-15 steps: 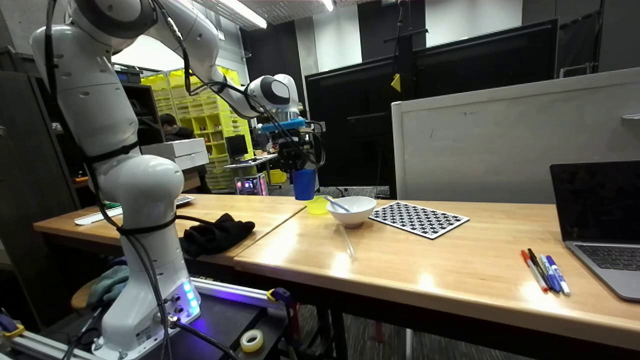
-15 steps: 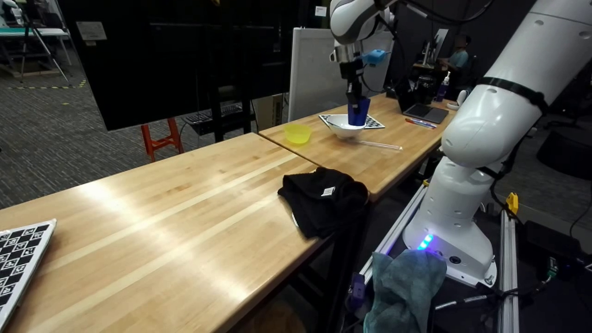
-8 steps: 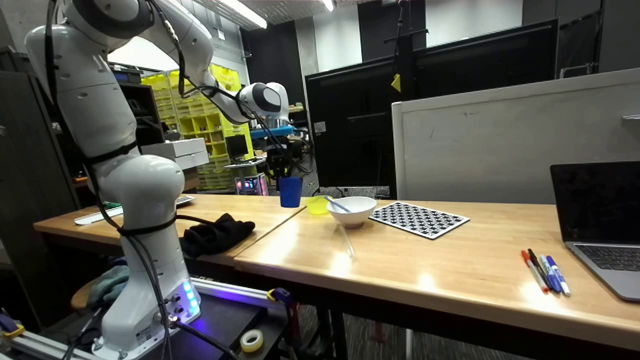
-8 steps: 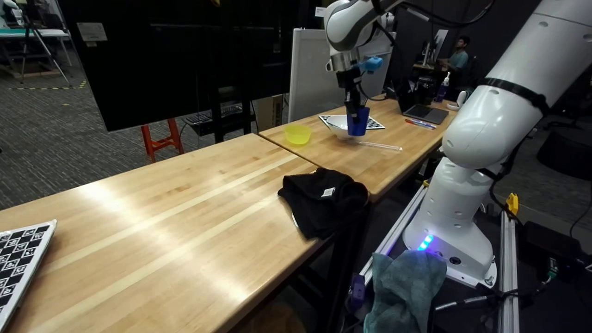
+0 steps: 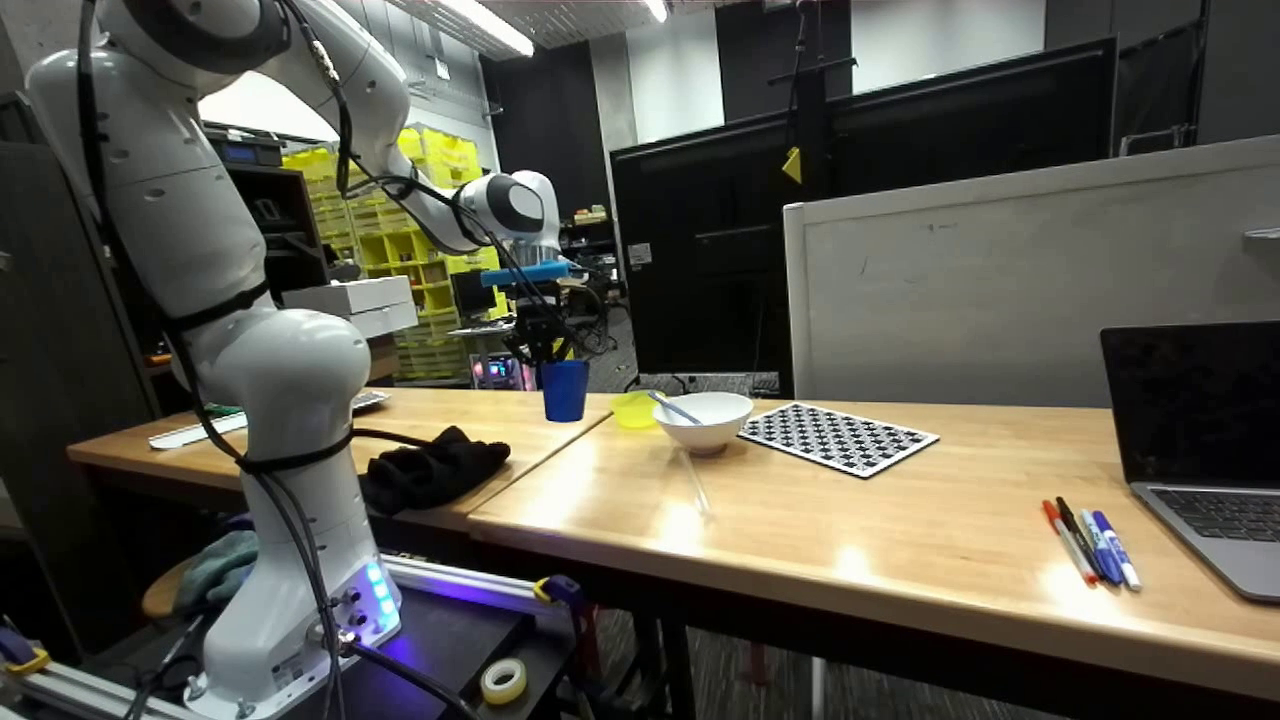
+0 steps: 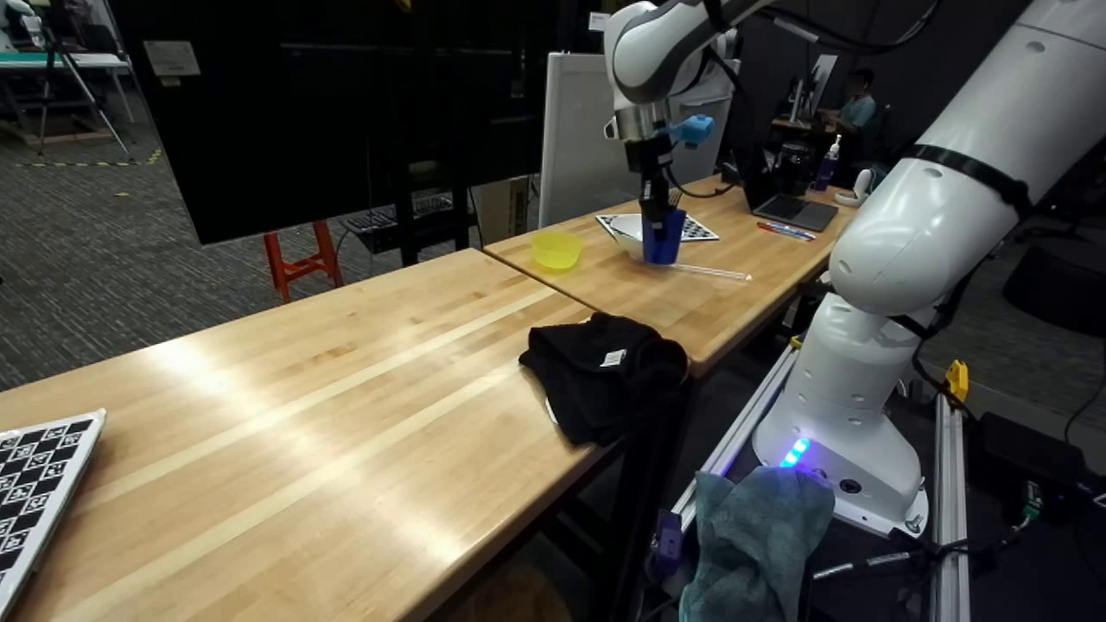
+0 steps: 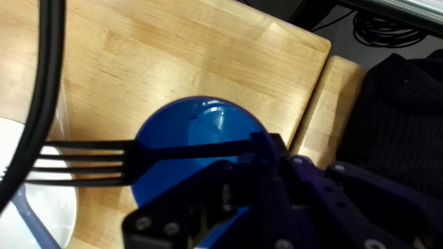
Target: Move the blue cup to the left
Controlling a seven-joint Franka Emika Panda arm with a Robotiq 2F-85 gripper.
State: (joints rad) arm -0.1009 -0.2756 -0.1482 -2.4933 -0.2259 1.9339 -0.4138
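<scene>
The blue cup is held upright above the wooden table, to the left of the white bowl in an exterior view. It also shows in an exterior view in front of that bowl. In the wrist view I look into the cup. A dark fork stands in it, its tines sticking out past the rim. My gripper is shut on the cup's rim, one finger inside and one outside. The gripper also shows above the cup in an exterior view.
A white bowl holds a blue utensil. A yellow bowl stands behind it. A checkered board, a clear tube, pens and a laptop lie on the table. A black cloth lies by the seam between two tables.
The arm has carried the blue cup down in both exterior views. It has moved clearly left in the view with the laptop up close and hardly sideways in the other. The grip is unchanged.
</scene>
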